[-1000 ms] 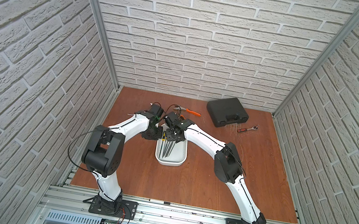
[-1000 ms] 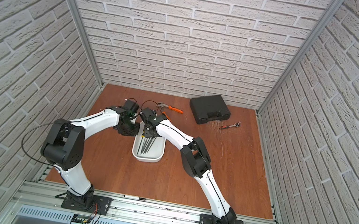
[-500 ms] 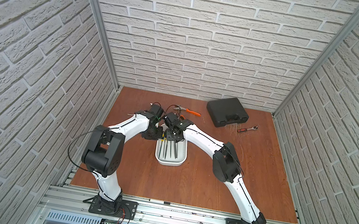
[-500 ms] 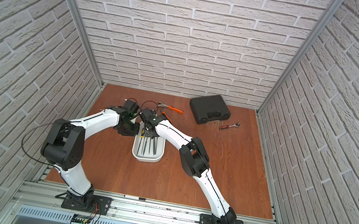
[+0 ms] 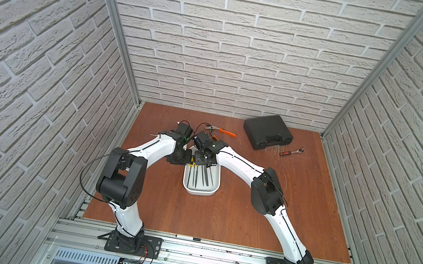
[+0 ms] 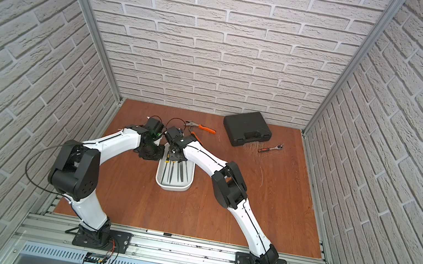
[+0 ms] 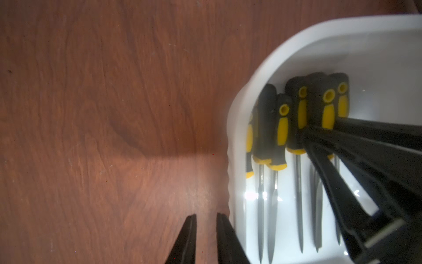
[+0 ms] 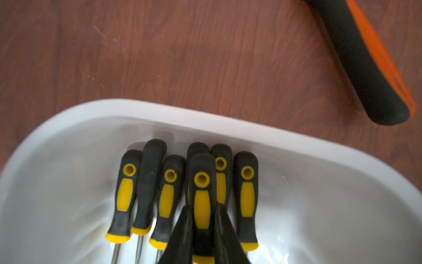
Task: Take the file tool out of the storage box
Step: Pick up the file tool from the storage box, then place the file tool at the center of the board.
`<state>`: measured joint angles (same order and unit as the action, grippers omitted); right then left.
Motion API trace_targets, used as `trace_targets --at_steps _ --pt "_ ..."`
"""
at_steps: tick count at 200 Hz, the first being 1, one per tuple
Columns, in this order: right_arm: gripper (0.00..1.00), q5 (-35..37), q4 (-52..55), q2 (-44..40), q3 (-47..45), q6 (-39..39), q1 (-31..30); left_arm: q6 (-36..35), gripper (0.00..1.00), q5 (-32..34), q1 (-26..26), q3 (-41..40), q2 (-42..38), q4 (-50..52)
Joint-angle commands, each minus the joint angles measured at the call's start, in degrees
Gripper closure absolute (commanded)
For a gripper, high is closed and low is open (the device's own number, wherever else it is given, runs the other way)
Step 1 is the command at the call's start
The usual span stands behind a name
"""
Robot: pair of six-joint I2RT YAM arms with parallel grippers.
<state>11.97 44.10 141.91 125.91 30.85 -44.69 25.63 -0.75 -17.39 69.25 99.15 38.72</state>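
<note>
The storage box (image 5: 200,193), a white tub, sits mid-table in both top views and holds several files with black and yellow handles side by side. My right gripper (image 8: 202,206) reaches into its far end and is shut on the handle of one file tool (image 8: 201,180), which lies on top of its neighbours. My left gripper (image 7: 205,217) is low over the wood just outside the box's left wall (image 7: 233,160). Its fingers stand a narrow gap apart with nothing between them, and one finger (image 7: 225,230) lies against the wall. In a top view both grippers meet at the box's far end (image 6: 172,187).
A black tool case (image 5: 268,132) lies at the back right with a ratchet wrench (image 5: 292,151) beside it. Orange-handled pliers (image 5: 226,132) lie just behind the box, and one handle (image 8: 370,68) shows close to its rim. Brick walls enclose the table on three sides.
My right gripper's jaws have closed onto the file handle inside the box. The left arm has stayed where it was.
</note>
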Motion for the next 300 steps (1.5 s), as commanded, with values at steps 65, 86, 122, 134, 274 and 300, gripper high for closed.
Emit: trace_targets --at_steps 65,86,122,134,274,300 --pt "0.97 0.8 -8.7 -21.3 -12.0 -3.6 0.3 -0.1 0.76 1.2 0.7 0.6 -3.9 -2.0" --pt "0.97 2.0 -9.4 -25.5 -16.2 -3.5 1.0 -0.6 0.77 0.9 1.4 0.6 -4.6 -2.8" --pt "0.97 8.1 -9.3 -33.5 -25.9 -3.0 2.7 -1.0 0.76 0.3 1.9 -0.1 -6.1 -4.5" --pt "0.97 8.9 -9.1 -35.2 -29.1 -2.8 3.5 -0.9 0.76 -0.2 2.1 -0.5 -6.2 -5.0" --pt "0.98 3.7 -12.6 -32.2 -44.3 6.2 8.5 -0.4 0.76 0.0 2.0 -2.6 -7.3 -5.3" --pt "0.98 3.2 -13.1 -30.4 -43.8 6.3 8.7 -0.5 0.76 0.4 1.9 -2.7 -7.6 -5.3"
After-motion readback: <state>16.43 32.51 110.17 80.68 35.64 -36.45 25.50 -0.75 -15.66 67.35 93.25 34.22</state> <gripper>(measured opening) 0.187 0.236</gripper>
